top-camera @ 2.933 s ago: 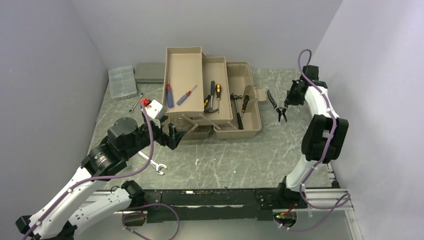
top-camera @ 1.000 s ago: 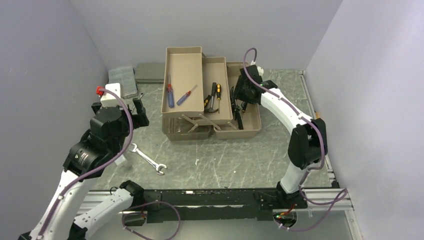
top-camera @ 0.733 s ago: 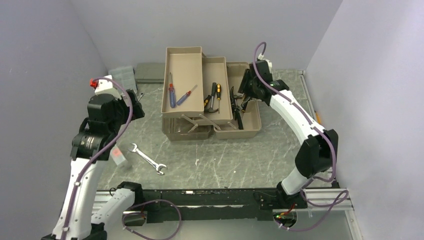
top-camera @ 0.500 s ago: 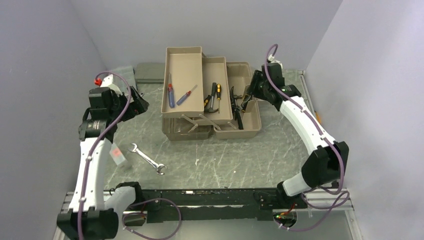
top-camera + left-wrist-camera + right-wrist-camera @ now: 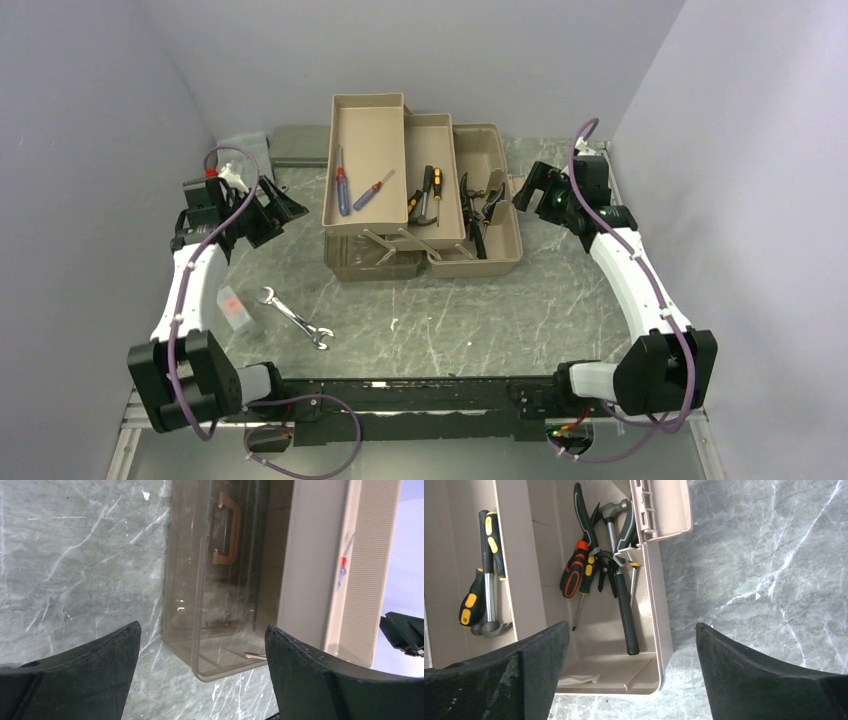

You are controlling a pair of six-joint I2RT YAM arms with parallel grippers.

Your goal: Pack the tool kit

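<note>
Firstly, left gripper point(image 5: 201, 640): fingers spread wide with nothing between them; it sat left of centre in the overhead view, apart from the box.
Below the left gripper: a smoky translucent plastic lid point(image 5: 200, 595) with a pink handle point(image 5: 226, 535) lay on the grey-green marbled table point(image 5: 75, 555).
Right gripper point(image 5: 632, 630): fingers spread wide and empty; it sat right of centre in the overhead view, just beside the box's right end.
Below the right gripper: the open base of the large taupe plastic toolbox point(image 5: 663, 630) held a black-handled hammer point(image 5: 625, 610), an orange-and-black screwdriver point(image 5: 573, 575) and black-handled pliers point(image 5: 583, 515), all overlapping.
Toolbox position: upper centre of the overhead view, lid off.
Middle fold-out tray point(image 5: 432, 128): yellow-and-black handled tools point(image 5: 428, 190).
Top fold-out tray point(image 5: 366, 110): two red-and-blue screwdrivers point(image 5: 341, 190).
Lower left of the overhead view: a silver open-ended spanner point(image 5: 293, 317) lay on the table, well apart from both grippers.
Upper left of the overhead view: a clear compartmented organiser box point(image 5: 243, 148) sat next to a flat grey case point(image 5: 298, 143).
</note>
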